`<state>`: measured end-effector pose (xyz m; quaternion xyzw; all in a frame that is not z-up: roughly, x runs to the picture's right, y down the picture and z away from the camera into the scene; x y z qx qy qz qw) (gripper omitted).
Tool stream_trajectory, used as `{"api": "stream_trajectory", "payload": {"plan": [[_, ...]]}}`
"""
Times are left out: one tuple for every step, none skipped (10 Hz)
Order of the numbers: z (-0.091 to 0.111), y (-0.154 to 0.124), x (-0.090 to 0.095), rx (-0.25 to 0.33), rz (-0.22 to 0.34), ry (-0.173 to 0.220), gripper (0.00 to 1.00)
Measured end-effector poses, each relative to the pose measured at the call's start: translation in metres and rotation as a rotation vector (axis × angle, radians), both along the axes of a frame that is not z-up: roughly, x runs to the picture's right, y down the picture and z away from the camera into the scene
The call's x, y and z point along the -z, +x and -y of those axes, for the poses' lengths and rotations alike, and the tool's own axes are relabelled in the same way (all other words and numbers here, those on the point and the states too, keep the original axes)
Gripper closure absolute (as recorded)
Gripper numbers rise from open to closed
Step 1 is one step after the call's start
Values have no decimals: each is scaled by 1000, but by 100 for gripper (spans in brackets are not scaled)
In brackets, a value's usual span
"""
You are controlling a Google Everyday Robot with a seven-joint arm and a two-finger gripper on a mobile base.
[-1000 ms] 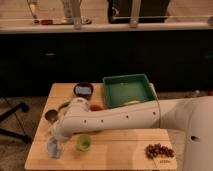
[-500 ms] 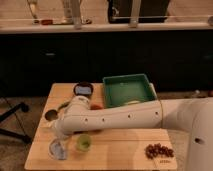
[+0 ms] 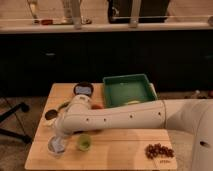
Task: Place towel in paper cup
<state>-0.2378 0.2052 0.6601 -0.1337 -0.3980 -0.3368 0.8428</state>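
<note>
gripper (image 3: 58, 141) over paper cup (image 3: 56, 146); no legible writing.

We found the gripper (image 3: 58, 136) low at the frame's left, directly above the paper cup (image 3: 56, 145) holding the towel (image 3: 57, 144). A second cup (image 3: 83, 143) stood just right of it. Behind them on the table (image 3: 120, 150) sat a bowl (image 3: 83, 90) and, to its right, a tray (image 3: 128, 89); a cluster of grapes (image 3: 159, 150) lay at the lower right.
</note>
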Motion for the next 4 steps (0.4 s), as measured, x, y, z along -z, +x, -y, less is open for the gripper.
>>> {"api": "stream_trajectory", "payload": {"plan": [[2,-1,1,-1,0,4,20],[4,-2,2,-3,1,7,20],[7,-3,2,-3,1,12,20],[9,-5,4,-1,2,18,20]]}}
